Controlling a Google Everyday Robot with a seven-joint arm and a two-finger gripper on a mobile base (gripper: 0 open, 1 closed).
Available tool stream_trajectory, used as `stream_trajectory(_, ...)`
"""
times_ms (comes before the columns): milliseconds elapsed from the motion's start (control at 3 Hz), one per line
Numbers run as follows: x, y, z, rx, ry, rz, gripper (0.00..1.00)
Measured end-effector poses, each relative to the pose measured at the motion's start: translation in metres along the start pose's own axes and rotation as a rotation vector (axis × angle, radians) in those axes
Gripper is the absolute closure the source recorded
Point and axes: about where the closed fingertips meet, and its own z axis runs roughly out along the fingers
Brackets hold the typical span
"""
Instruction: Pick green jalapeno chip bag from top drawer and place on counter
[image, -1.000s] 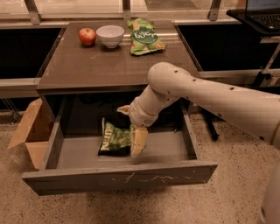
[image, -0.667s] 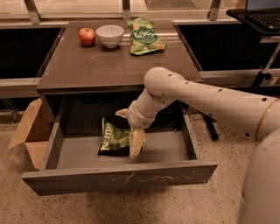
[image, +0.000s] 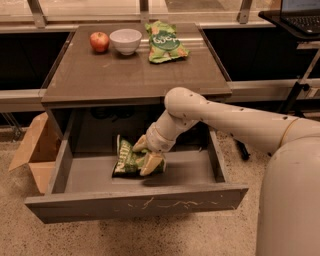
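The green jalapeno chip bag lies crumpled on the floor of the open top drawer, left of its middle. My gripper reaches down into the drawer from the right. It is closing on the bag's right end, with one finger behind the bag and one in front. The bag still rests on the drawer floor. The counter is the glossy grey-brown top right above the drawer. My arm crosses in front of its front edge.
On the counter's back edge stand a red apple, a white bowl and a paler green bag. An open cardboard box sits on the floor left of the drawer. A laptop stand is at the right.
My gripper has shifted left onto the bag and its fingers have drawn closer together around the bag's right end. The bag looks more bunched.
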Motion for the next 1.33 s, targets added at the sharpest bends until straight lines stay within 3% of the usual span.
stream_trajectory(333,0.008,0.000,-0.001,0.020,-0.024,0.016,0.64)
stream_trajectory(667,-0.002,0.005,-0.035,0.084,-0.042,0.020,0.87)
stream_trajectory(1000,-0.027,0.008,-0.095,0.197,-0.109,-0.021,1.00)
stream_trajectory(1333,-0.039,0.013,-0.160,0.299,-0.131,-0.054,1.00)
